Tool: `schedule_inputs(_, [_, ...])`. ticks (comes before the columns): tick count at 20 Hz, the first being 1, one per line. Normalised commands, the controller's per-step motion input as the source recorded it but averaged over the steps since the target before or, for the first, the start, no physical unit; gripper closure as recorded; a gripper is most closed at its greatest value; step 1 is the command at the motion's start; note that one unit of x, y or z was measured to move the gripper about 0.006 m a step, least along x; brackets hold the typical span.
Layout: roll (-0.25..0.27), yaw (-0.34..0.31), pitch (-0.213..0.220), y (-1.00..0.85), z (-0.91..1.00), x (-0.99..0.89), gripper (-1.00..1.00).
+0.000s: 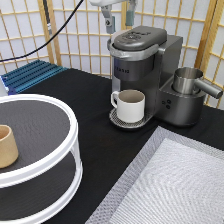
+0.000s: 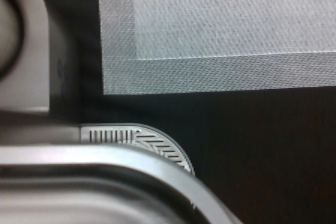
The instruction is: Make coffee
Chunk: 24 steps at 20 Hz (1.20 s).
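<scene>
Black cloth covers the tabletop [image 1: 95, 145], with paper-and-wood lattice screens [image 1: 30, 30] standing behind its far edge. My tool [image 1: 119, 19] hangs at the exterior view's top, near the coffee machine [image 1: 142, 70], touching nothing; its two fingers [image 1: 108, 22] stand apart with nothing between them, so it is released and empty.

That grey machine sits toward the far right part of the tabletop. A white handled mug [image 1: 130, 105] stands on its round drip tray [image 1: 120, 121] under the spout, handle turned to the exterior view's left. On the machine's right side a steel frothing jug [image 1: 189, 81] sits in its dock, its handle pointing toward the right edge.

I cannot find the coffee pod anywhere in either view.

At the near left corner stands a white two-tier turntable [image 1: 60, 150] with dark mats, and a tan handleless cup [image 1: 7, 146] rests on its upper tier at the left edge. A grey woven placemat [image 1: 170, 185] fills the near right corner. A blue ribbed rack [image 1: 30, 74] lies at the far left.

My wrist camera looks down past the machine's silver rim [image 2: 90, 160] onto the slotted drip tray [image 2: 142, 140], the black cloth [image 2: 262, 150] and the placemat [image 2: 225, 45].
</scene>
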Motion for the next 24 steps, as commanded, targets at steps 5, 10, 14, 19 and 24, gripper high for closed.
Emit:
schedule_inputs(5, [-0.020,0.000,0.036,0.25,-0.03,0.09,-1.00])
schedule_inputs(10, [0.002,0.000,0.031,0.03,-0.08,0.18,-1.00])
schedule_inputs(14, [0.004,-0.002,0.075,-0.01,0.00,0.31,-1.00])
schedule_inputs(19, [0.003,-0.005,0.066,0.05,-0.18,0.21,-1.00])
schedule_inputs(24, [0.001,0.019,0.003,0.06,-0.93,-0.05,-1.00])
